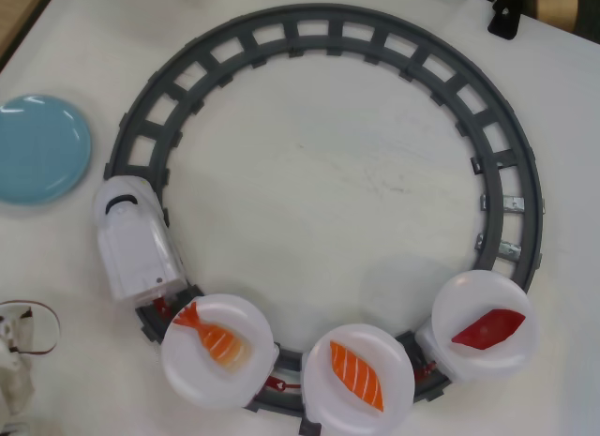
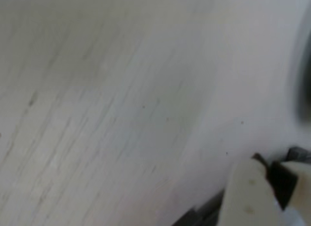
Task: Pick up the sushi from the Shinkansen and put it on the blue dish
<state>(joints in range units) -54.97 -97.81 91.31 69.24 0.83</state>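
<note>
The sushi [image 1: 488, 328], a small flat dark-red diamond-shaped toy slice, lies on the rightmost of three round white plastic plates [image 1: 516, 353] at the near right of the overhead view, resting on the plate's middle with its long axis tilted up to the right. That plate sits over the grey circular toy track [image 1: 356, 37], last in the row pulled by the Shinkansen [image 1: 136, 241], a white toy bullet train engine with a rounded nose, which stands on the left part of the track with its nose pointing to the far side. The middle plate carries an orange white-striped slice [image 1: 356, 375], and the plate just behind the engine carries an orange shrimp piece with a tail [image 1: 214, 335]. The blue dish [image 1: 39, 148], a round light-blue glossy plate, sits on the white counter [image 1: 328, 192] at the far left, just beside the track and clear of it. In the blurred wrist view a pale part of the claw [image 2: 257, 197] shows at the lower right over bare counter; I cannot tell whether it is spread or pressed together.
</note>
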